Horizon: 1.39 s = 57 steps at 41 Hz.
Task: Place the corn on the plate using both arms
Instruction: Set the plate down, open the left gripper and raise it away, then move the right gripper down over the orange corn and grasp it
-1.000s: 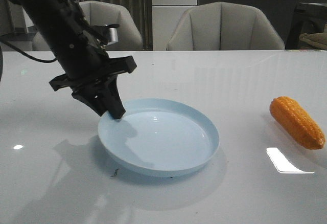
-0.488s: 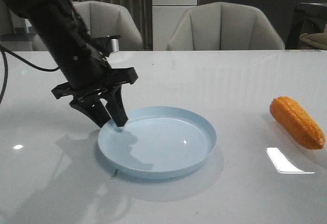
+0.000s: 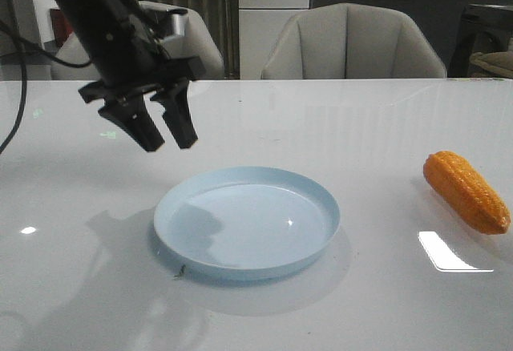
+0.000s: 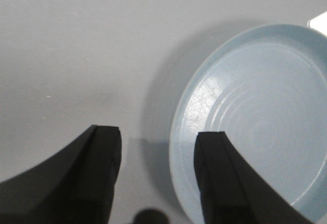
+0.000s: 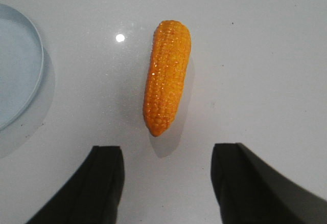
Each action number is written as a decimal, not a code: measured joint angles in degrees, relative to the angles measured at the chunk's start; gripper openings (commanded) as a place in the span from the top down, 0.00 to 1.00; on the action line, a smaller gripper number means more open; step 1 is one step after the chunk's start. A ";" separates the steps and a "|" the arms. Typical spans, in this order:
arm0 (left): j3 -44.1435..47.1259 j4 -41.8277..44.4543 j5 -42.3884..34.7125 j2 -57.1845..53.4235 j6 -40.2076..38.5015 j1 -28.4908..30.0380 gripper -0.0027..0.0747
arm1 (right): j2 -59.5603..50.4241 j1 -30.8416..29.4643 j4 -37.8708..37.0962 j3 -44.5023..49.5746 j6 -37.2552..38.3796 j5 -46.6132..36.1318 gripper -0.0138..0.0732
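My left gripper (image 3: 164, 131) hangs above the table (image 3: 80, 287), fingers apart and empty, just up and left of the pale blue plate (image 3: 247, 221), which sits flat and bare near the middle; so the plate looks placed and the corn step not yet begun, as I judge it. Far right, well apart from the plate, the corn (image 3: 466, 191) lies on its side, orange, tapered, bumpy with kernel rows. My right gripper (image 5: 166, 183) is high and off to the side of it with fingers part open, touching nothing; next I should descend and close across the cob's middle.
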 measured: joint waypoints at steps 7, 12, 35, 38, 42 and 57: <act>-8.57 1.09 5.84 0.00 0.00 3.26 0.45 | 0.00 0.00 0.00 0.00 0.00 0.00 0.28; -10.99 1.32 6.24 -1.00 0.00 5.81 0.45 | 0.00 0.00 0.00 0.00 0.00 0.00 0.28; -0.63 7.61 -2.65 -25.70 1.31 17.34 0.45 | 0.00 0.00 0.00 0.00 0.00 0.00 0.28; 6.31 7.72 -5.86 -30.51 2.13 18.17 0.45 | 0.00 0.00 0.00 0.00 0.00 0.00 0.28; 18.06 7.81 -11.46 -36.62 2.57 19.25 0.45 | 0.00 0.00 0.00 0.00 0.00 0.37 0.28; 52.95 8.07 -30.17 -55.82 2.59 20.75 0.45 | 0.00 0.00 0.00 0.00 0.00 0.95 0.28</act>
